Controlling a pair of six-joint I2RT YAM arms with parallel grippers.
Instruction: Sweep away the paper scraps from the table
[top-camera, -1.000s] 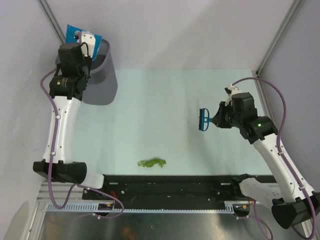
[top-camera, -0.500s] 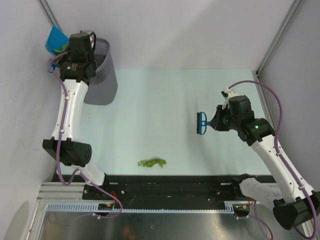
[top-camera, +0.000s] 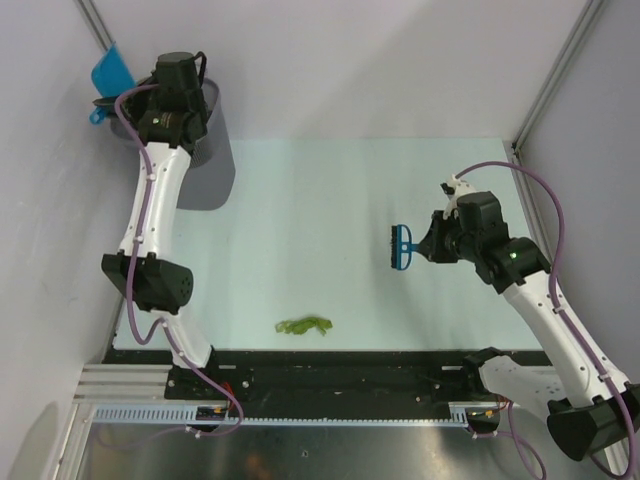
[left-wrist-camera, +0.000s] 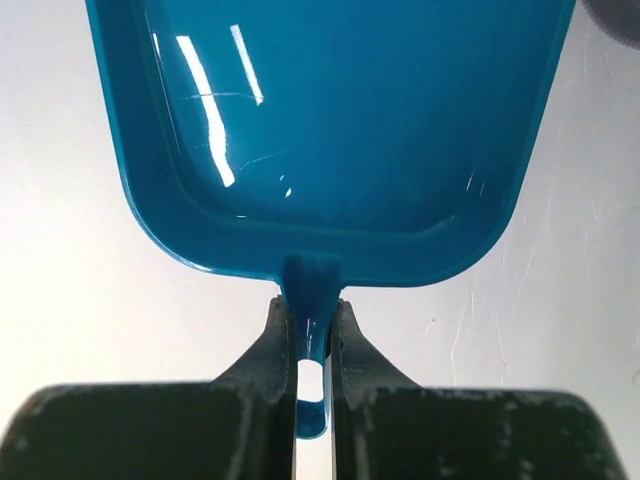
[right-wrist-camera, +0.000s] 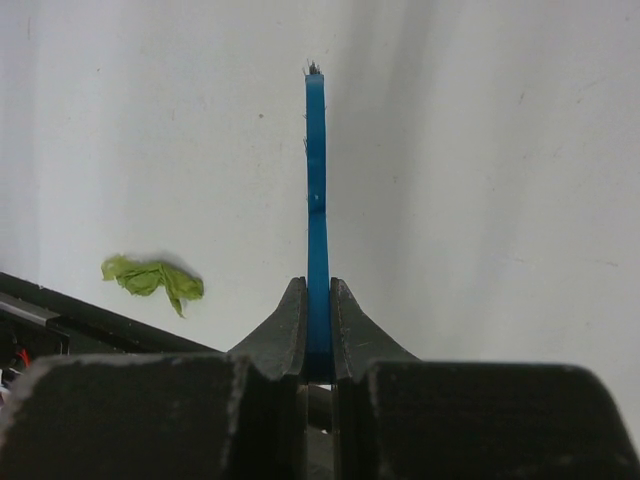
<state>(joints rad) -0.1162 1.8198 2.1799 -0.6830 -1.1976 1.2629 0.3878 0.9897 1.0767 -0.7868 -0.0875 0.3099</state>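
Note:
A clump of green paper scraps (top-camera: 305, 325) (right-wrist-camera: 152, 278) lies on the pale table (top-camera: 330, 200) near its front edge, left of centre. My left gripper (top-camera: 128, 100) (left-wrist-camera: 311, 312) is shut on the handle of the blue dustpan (top-camera: 110, 72) (left-wrist-camera: 330, 120), raised at the far left by the wall, behind the wastebasket. The pan's inside looks empty. My right gripper (top-camera: 425, 245) (right-wrist-camera: 317, 300) is shut on the blue brush (top-camera: 402, 245) (right-wrist-camera: 316, 180), held over the table's right half, well apart from the scraps.
A grey mesh wastebasket (top-camera: 205, 165) stands at the table's back left corner, under my left arm. Metal frame posts run up at the back left (top-camera: 95, 25) and back right (top-camera: 555, 70). A black rail (top-camera: 340, 365) borders the table's front edge.
My left arm has swung the dustpan up and leftward toward the wall; green bits seen in it half a second ago no longer show. The right arm edged the brush slightly left.

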